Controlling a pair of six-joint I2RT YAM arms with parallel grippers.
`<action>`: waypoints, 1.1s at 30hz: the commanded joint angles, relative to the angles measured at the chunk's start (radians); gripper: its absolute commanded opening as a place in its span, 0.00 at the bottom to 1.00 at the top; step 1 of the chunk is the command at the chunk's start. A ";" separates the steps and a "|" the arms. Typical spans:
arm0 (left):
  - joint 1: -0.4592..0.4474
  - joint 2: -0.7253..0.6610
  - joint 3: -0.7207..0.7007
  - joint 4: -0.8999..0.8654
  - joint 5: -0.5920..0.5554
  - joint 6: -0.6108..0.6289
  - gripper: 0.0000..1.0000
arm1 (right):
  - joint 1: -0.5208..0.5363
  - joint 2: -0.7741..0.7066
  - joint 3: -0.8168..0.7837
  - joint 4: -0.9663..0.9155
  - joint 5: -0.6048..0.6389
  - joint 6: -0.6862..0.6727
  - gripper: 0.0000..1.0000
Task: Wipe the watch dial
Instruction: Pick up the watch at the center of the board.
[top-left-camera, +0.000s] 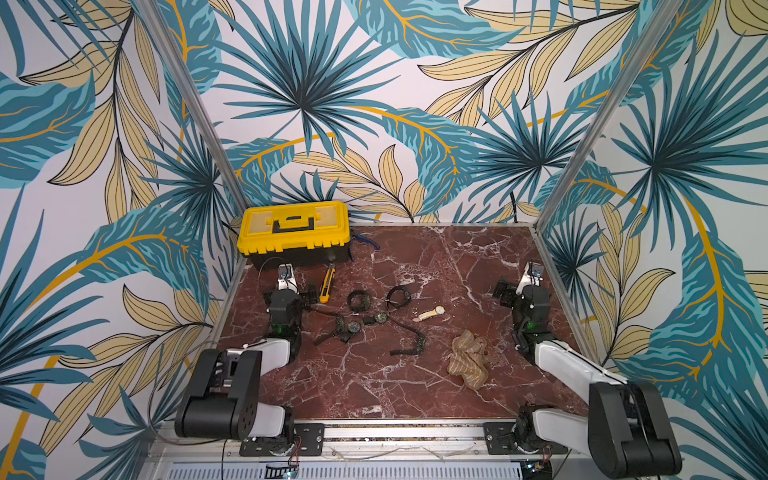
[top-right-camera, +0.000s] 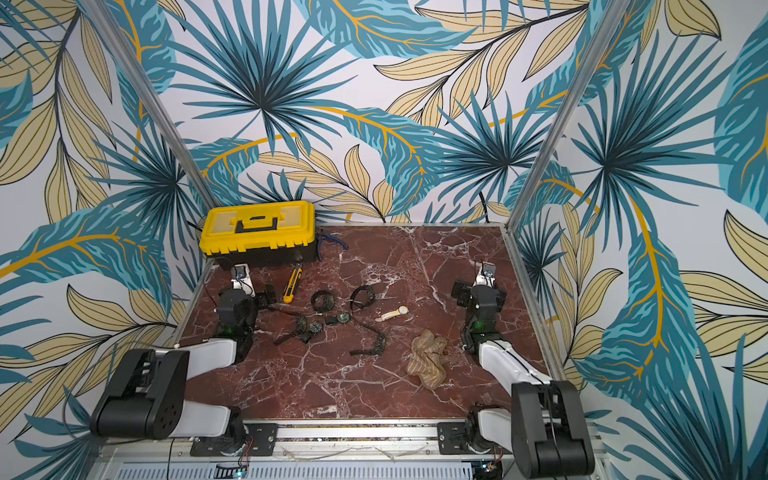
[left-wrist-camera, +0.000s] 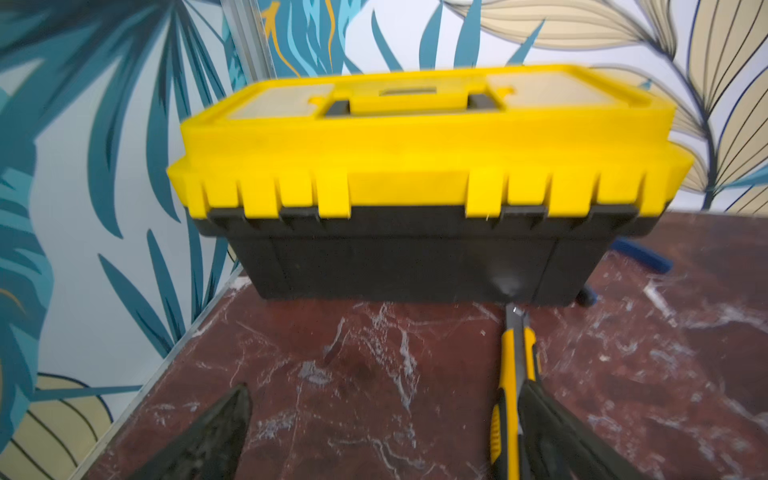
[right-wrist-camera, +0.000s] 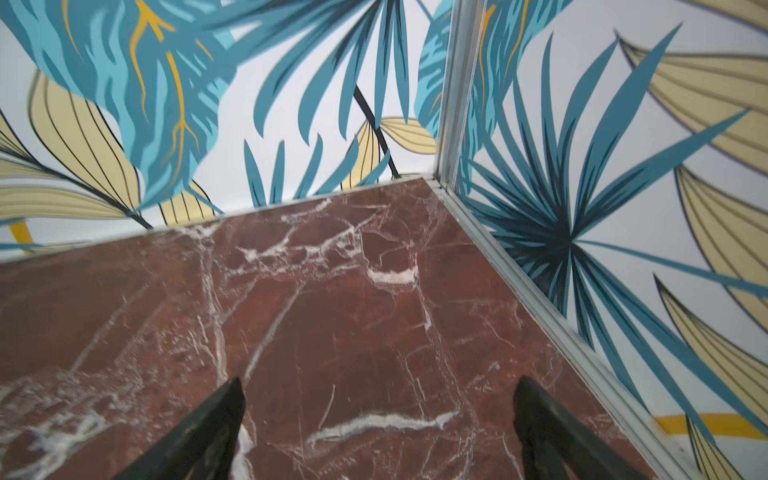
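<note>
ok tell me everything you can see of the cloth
The cloth is tan with fine stripes, thin soft-looking fabric, crumpled into a loose heap. It lies on the red marble table, toward the right arm, nearer the camera than the cream watch. Only the table touches it.

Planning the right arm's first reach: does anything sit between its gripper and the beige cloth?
Nothing visible does. The right gripper, open and empty, faces the far corner; the beige cloth lies on the marble table beside that arm. The cream watch lies off that path.
</note>
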 joint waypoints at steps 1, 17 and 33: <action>0.006 -0.141 0.128 -0.327 0.049 -0.080 1.00 | 0.000 -0.020 0.114 -0.418 -0.072 0.076 0.98; -0.196 0.063 0.750 -1.346 0.338 -0.770 1.00 | 0.029 0.072 0.395 -1.011 -0.199 0.178 0.79; -0.457 0.389 1.015 -1.366 0.459 -1.305 0.93 | 0.095 0.046 0.318 -1.170 -0.309 0.278 0.74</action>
